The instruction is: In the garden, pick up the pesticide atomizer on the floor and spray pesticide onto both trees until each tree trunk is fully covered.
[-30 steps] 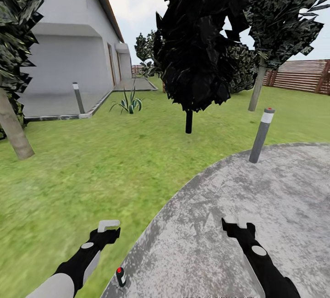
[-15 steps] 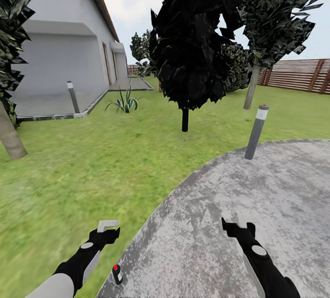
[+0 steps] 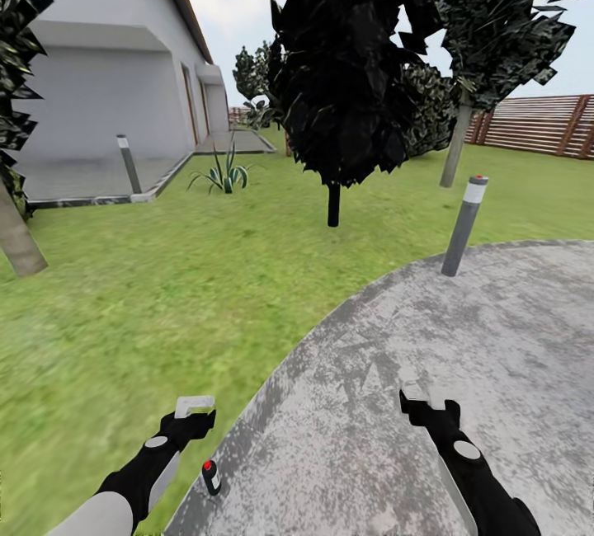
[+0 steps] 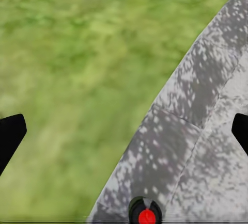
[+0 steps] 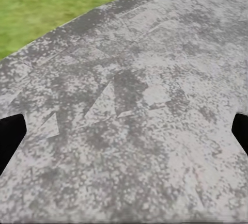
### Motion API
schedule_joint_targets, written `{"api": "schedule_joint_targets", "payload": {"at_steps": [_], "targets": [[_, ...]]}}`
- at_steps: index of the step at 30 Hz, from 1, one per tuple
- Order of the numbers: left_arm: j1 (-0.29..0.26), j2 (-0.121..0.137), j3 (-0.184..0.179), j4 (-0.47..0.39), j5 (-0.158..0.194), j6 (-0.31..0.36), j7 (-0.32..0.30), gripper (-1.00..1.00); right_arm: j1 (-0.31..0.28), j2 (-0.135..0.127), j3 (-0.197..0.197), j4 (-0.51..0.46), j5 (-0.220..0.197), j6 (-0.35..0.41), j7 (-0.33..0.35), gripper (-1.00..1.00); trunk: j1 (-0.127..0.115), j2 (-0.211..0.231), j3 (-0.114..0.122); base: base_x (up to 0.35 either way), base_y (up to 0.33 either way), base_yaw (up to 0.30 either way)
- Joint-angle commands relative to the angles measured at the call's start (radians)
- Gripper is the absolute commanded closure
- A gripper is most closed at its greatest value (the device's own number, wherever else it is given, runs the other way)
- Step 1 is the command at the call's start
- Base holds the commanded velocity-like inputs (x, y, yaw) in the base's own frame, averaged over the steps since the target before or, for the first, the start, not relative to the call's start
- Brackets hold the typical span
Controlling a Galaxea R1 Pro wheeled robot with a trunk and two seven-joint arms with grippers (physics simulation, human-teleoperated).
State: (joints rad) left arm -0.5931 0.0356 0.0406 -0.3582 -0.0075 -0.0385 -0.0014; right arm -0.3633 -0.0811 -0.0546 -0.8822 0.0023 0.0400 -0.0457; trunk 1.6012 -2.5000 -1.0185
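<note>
Honestly, nothing gripped in either tool at this point. Had the left tool (image 3: 194, 414) hanging low over the grass floor (image 3: 165, 297), just beside the curved edge of the grey stone patio (image 3: 462, 354). Showed its black fingertips (image 4: 10, 131) way out at opposite sides of the left wrist view, so spread wide, with only grass and patio edge between them. Same deal for the right tool (image 3: 421, 408): held over the patio, well in from that edge, fingertips (image 5: 10, 133) far apart and just mottled stone between.

Also spotted a small black bottle with a red cap (image 3: 211, 477), the pesticide atomizer, right on the patio edge, near the left tool but not touching it.

Further out on the lawn: dark conifer (image 3: 346, 66) on a thin stem, dead ahead. Grey bollard (image 3: 464, 225) standing at the patio's far edge. Thick grey-brown tree trunk (image 3: 16, 239) way over at the lawn's left edge, well apart from both tools. Couldn't make out any specks on its bark from there. White house (image 3: 107, 91) behind it, spiky plant (image 3: 219, 177) near the house corner, brown slat fence (image 3: 536, 124) along the far right.
</note>
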Motion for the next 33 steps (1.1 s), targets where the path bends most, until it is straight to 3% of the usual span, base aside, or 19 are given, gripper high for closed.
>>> {"api": "schedule_joint_targets", "payload": {"at_steps": [1,13,25,27,30,33], "targets": [[-0.001,0.000,0.002,0.001,-0.001,-0.004,0.000,-1.00,0.000,0.000,0.001,-0.001,0.001,0.004,-0.003,-1.00,0.000,-0.001,-0.007,0.000,0.000,0.000],[-0.001,0.000,0.001,0.001,-0.002,-0.004,0.000,-1.00,0.000,0.000,-0.001,-0.002,0.000,0.004,-0.003,-1.00,0.006,-0.003,-0.072,0.000,0.000,-0.003],[0.000,0.000,0.001,0.002,-0.003,-0.010,0.000,-1.00,0.000,0.000,-0.001,-0.003,-0.001,0.004,-0.003,-1.00,0.011,-0.006,-0.135,0.000,0.000,-0.158],[0.001,0.000,0.000,0.007,-0.003,-0.051,0.000,-1.00,0.000,0.000,0.000,-0.003,-0.001,0.003,-0.003,-1.00,0.012,-0.007,-0.145,0.000,0.000,-0.155],[0.003,0.000,-0.001,0.023,-0.003,-0.169,0.000,-1.00,0.000,0.000,0.001,-0.003,-0.001,0.003,-0.003,-1.00,0.013,-0.007,-0.158,0.000,0.000,-0.050],[0.004,0.000,-0.001,0.034,-0.003,-0.199,0.000,-1.00,0.000,0.000,0.001,-0.003,-0.001,0.003,-0.003,-1.00,0.015,-0.008,-0.170,0.000,0.000,-0.017]]}}
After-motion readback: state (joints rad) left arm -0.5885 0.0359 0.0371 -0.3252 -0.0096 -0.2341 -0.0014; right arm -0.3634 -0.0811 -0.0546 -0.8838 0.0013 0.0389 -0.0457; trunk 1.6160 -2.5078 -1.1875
